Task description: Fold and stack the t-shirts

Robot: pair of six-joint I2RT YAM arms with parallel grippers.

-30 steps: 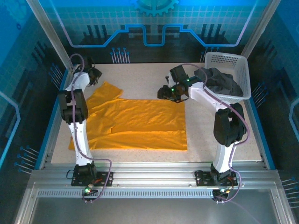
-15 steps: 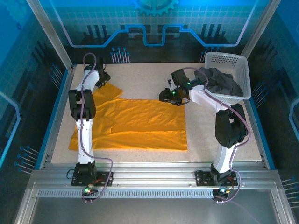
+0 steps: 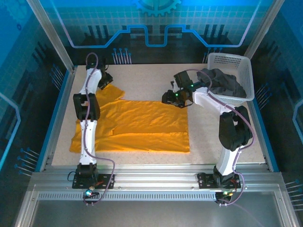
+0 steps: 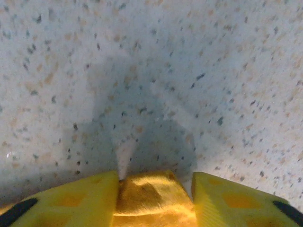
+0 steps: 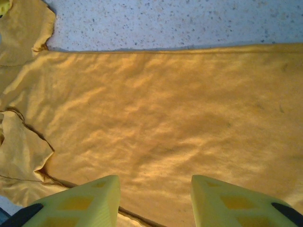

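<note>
Orange t-shirt [image 3: 142,125] lies flat on the speckled bench [image 3: 142,80]. Left end effector [image 4: 154,189] is closing on its far-left sleeve. Right end effector [image 5: 155,194], fingers spread, hovers above the shirt's far-right corner. Grey t-shirt [image 3: 225,82] sits in the white basket [image 3: 227,61], far right.

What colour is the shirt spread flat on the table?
Bright orange-yellow shirt, plain with no pattern; clearest from the top camera.
</note>
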